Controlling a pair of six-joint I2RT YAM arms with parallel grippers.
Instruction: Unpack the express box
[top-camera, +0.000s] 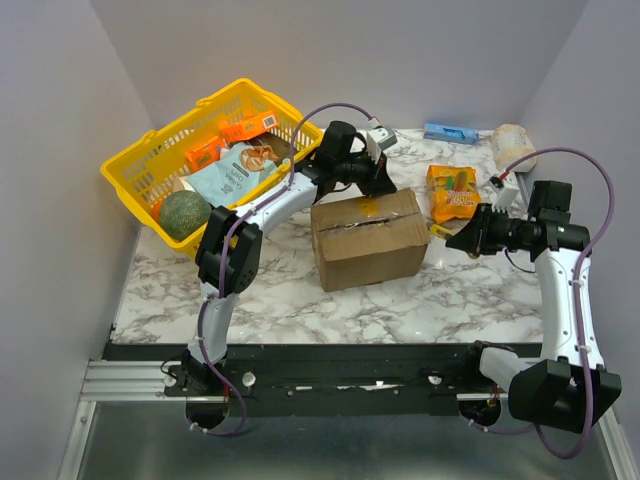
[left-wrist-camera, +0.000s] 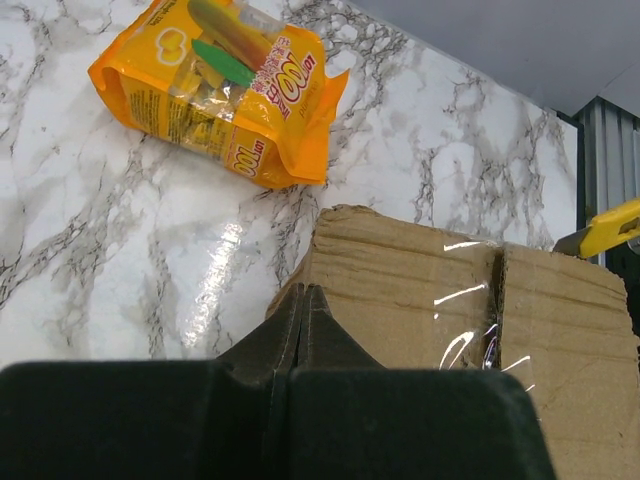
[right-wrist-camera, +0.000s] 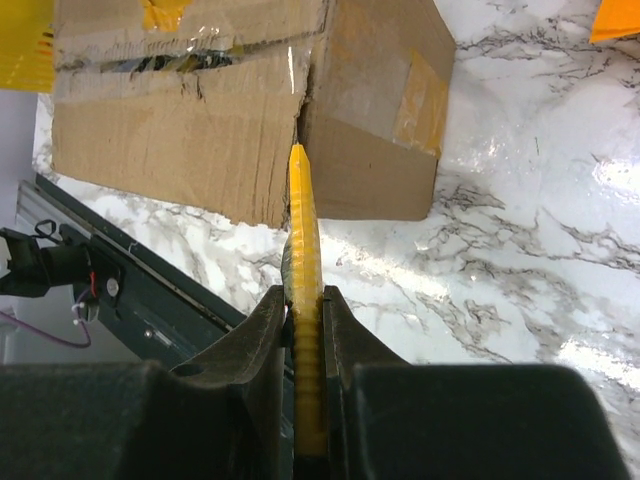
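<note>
"Where's the express box (top-camera: 368, 240)?"

"Mid-frame on the tabletop (top-camera: 300, 300), flaps down, top tape looking ragged. Left fingers (left-wrist-camera: 285, 335) pinched shut, empty, at its upper edge."

"And the right?"

"Right fingers (right-wrist-camera: 262, 335) clamp a yellow cutter (right-wrist-camera: 303, 300), near the box's right side. Cutting stage, I'd say; next, blade along the seam, shallow."

Pair, left arm (top-camera: 268, 207) and right arm (top-camera: 567, 300): links were white and tubular, joint housings black. A purple cable (top-camera: 335, 106) looped along each. The left gripper (left-wrist-camera: 303, 300) was black (fingers wedge-tipped).
</note>
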